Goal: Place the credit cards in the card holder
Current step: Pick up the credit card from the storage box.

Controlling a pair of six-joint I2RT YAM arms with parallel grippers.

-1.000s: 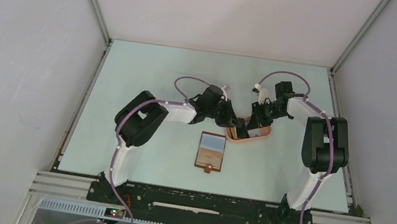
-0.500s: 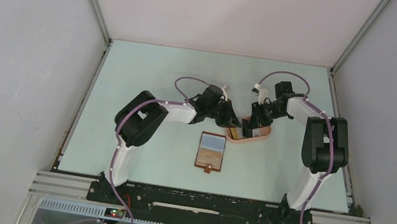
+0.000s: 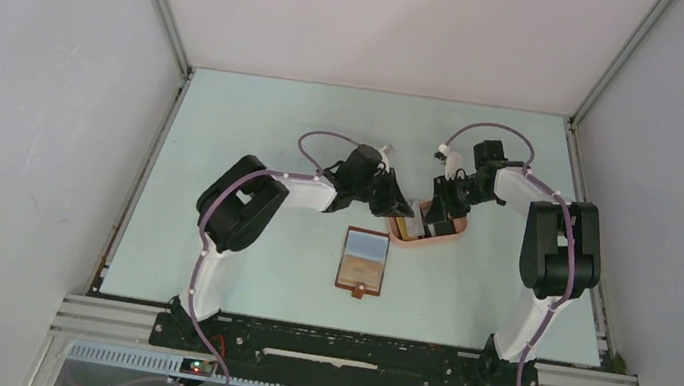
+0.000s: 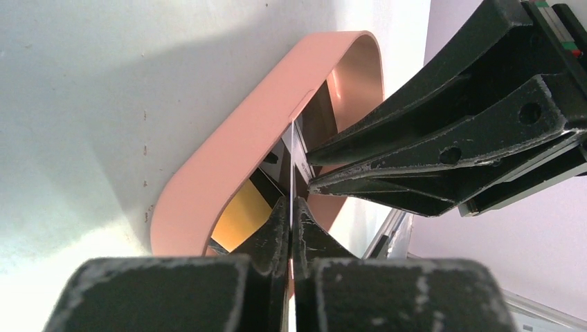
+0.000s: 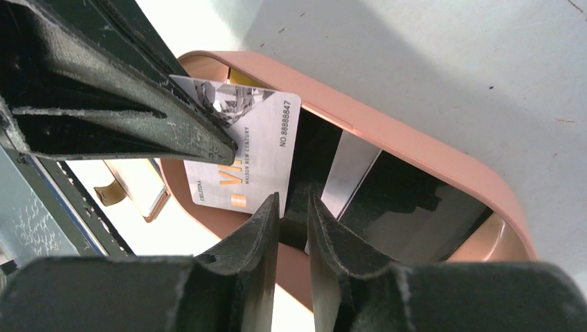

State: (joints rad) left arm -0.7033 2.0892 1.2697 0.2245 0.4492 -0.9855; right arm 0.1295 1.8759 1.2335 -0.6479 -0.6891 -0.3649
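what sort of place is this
Probably a lab robot test cell: blank panel walls on aluminium framing, with a left arm and right arm bolted to a rail at the near edge of a pale table.

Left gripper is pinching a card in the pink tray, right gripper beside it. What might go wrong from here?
The left gripper pinches the white card by the middle of one side, but it may still twist or slip on lifting. The right gripper hangs close beside it in the tray; the two might collide or drag the tray.
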